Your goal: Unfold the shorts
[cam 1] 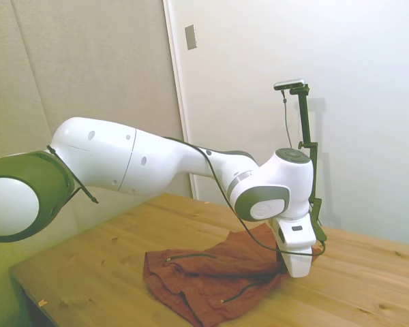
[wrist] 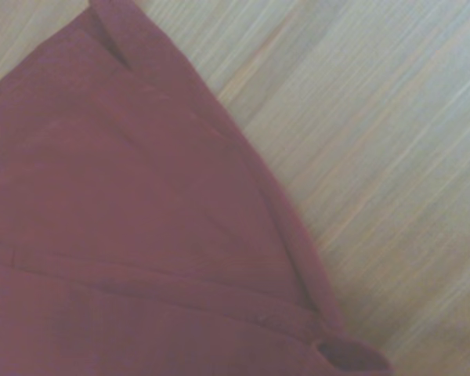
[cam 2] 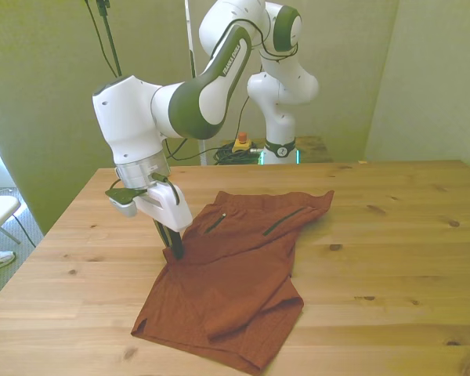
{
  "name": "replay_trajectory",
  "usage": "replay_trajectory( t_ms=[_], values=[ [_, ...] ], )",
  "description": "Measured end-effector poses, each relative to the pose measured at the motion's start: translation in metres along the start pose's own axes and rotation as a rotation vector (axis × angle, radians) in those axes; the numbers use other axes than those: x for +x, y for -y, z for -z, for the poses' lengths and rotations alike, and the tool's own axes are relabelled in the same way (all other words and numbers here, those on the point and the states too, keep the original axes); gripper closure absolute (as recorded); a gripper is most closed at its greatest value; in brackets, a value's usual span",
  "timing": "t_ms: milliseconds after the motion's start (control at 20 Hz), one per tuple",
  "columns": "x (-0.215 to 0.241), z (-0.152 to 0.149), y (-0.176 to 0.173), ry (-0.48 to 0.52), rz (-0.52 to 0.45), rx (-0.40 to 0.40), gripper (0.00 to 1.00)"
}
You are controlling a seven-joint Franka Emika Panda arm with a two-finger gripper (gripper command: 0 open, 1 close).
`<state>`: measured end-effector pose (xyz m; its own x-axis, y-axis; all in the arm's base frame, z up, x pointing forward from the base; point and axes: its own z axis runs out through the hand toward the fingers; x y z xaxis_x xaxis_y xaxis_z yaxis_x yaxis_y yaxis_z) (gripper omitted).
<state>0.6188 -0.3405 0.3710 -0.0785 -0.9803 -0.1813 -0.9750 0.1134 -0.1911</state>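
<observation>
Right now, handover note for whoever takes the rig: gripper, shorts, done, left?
Gripper: down at the edge of the shorts on the front view's left; fingers look close together, a grasp can't be confirmed.
Shorts: flat on the wooden table, folded over on themselves, two dark pocket zippers facing up.
Done: gripper reached the cloth edge.
Left: confirm grip, lift and pull the folded layer open, spread flat.

Bare table point(cam 2: 392, 235) all round the shorts point(cam 2: 235, 274) — open approach, nothing standing nearby

Shorts point(wrist: 125, 235) hem over table point(wrist: 376, 157)
</observation>
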Motion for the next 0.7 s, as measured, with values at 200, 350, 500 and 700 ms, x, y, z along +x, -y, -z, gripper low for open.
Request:
replay_trajectory(
  t_ms=[200, 350, 500, 700],
  values=[
    [0.003, 0.002, -0.002, -0.003, 0.006, -0.002, 1.0],
    [0.003, 0.004, -0.002, -0.006, 0.013, -0.001, 1.0],
    [0.002, 0.01, -0.001, -0.011, 0.021, 0.004, 1.0],
    [-0.004, 0.023, 0.005, -0.078, 0.085, -0.006, 1.0]
  ],
)
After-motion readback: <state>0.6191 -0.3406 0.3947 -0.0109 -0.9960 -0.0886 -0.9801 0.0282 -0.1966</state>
